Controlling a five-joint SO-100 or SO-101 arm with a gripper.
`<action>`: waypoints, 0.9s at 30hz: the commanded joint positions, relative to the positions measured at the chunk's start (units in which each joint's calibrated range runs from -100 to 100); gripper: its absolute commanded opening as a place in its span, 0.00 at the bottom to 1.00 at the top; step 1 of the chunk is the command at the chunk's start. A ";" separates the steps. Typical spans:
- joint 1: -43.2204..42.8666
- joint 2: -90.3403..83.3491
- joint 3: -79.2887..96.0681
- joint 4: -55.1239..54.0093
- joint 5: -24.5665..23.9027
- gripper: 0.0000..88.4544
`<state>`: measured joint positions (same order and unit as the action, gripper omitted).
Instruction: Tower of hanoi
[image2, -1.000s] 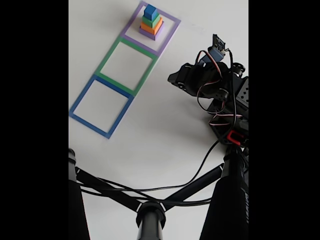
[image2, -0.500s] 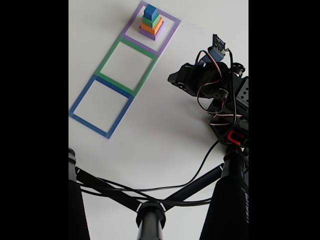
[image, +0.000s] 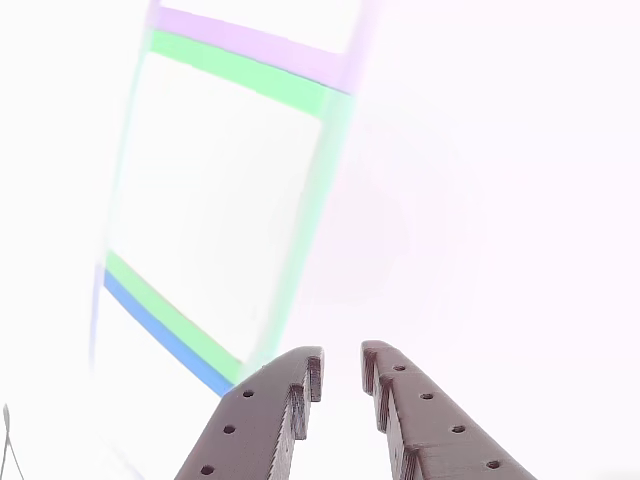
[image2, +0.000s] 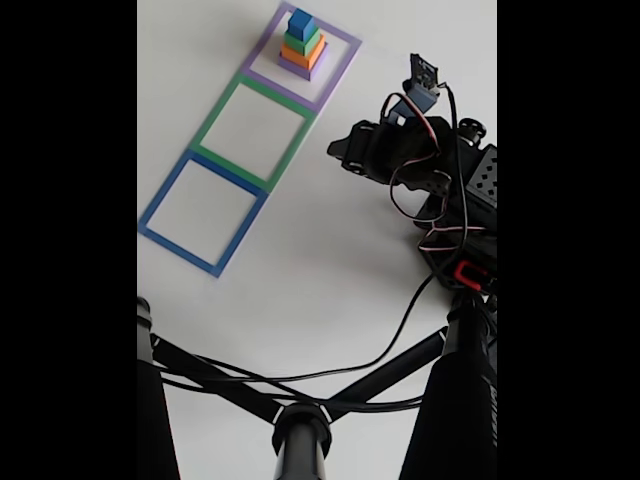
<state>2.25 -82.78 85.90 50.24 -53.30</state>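
In the other view, my brown 3D-printed two-finger gripper (image: 342, 372) is reaching in from the bottom edge, its toothed fingers (image: 270, 415) standing slightly apart with a narrow gap between the tips and nothing between them. It is hanging over the washed-out white table (image: 500, 200), just right of the green tape-outlined square (image: 322, 210). A strip of the blue tape-outlined square (image: 160, 325) is running along the green one's lower edge, and a strip of the purple tape-outlined square (image: 250, 42) is lying along its upper edge. The glare is bleaching most of this view.

In the fixed view, my black arm with its loose wires (image2: 425, 165) is sitting at the right side of the table (image2: 320, 270), folded low, and I cannot tell from here how far the fingers are parted. The stack of square blocks (image2: 302, 43) is standing at the top, inside the purple square (image2: 335, 75), well apart from my arm. It is built as a stepped tower: a wide purple block (image2: 297, 69) at the bottom, an orange-yellow block (image2: 303, 55) on it, a green block (image2: 299, 41) above that, and a small blue cube (image2: 302, 22) on top. The green square (image2: 205, 140) is lying in the middle of the row and the blue square (image2: 160, 205) at the near end. A black tripod with its legs and cables (image2: 300, 420) is crossing the bottom of this view.
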 joint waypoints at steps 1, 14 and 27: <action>-2.06 9.66 -17.54 -0.93 16.02 0.00; -1.00 28.40 -52.17 -5.54 59.64 0.00; -1.87 40.99 -95.63 35.67 108.33 0.00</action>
<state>0.94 -42.00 2.87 75.20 48.37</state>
